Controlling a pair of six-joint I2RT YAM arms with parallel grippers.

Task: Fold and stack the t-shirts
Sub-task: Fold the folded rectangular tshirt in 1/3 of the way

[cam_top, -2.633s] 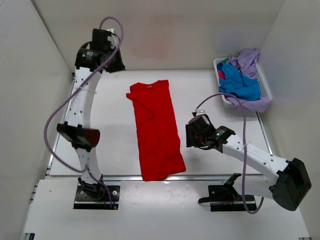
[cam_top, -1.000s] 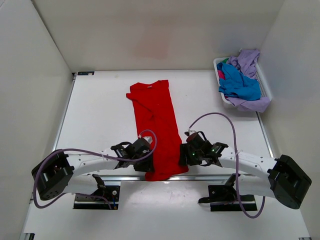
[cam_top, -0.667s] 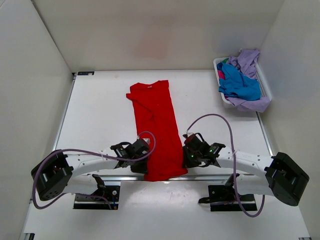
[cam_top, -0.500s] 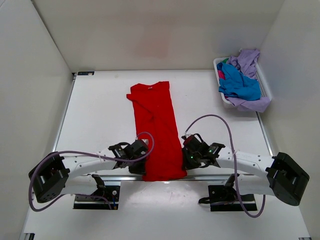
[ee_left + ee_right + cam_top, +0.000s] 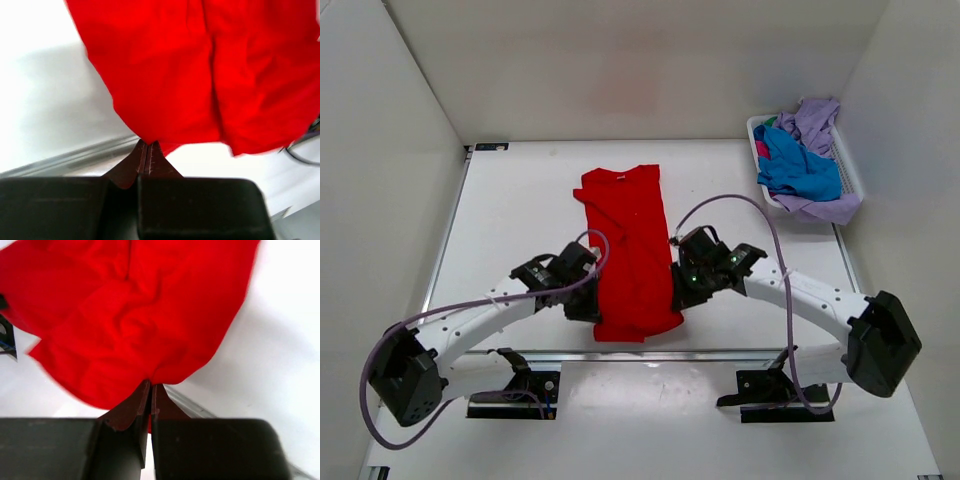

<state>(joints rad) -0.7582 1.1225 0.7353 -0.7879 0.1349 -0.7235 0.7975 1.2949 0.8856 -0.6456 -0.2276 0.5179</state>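
Both arms have advanced from the near edge toward the middle of the worktop (image 5: 520, 220) over the last half second, drawing the near hem of the red t-shirt (image 5: 630, 245) with them, so the garment now reads shorter from the top view. The worktop carries this shirt lengthwise at its centre, collar toward the far wall and already narrowed into a long strip. A white basket (image 5: 853, 172) stands at the far right, well apart from the shirt, and holds a blue t-shirt (image 5: 800, 165) and a lavender t-shirt (image 5: 817, 118) in a loose heap. The left end effector (image 5: 590, 303) sits at the left near corner of the hem and the right end effector (image 5: 682, 293) at the right near corner. Each wrist view shows the fingers pressed fully together with a pinch of red cloth between them (left (image 5: 148, 146), right (image 5: 150, 386)), the fabric hanging in soft folds beyond. The step in hand appears to be the crosswise fold, hem toward collar. The next move probably calls for both arms to travel together toward the far end, keeping the hem level, then to lay it on the upper half before releasing. Uneven travel would skew the fold.
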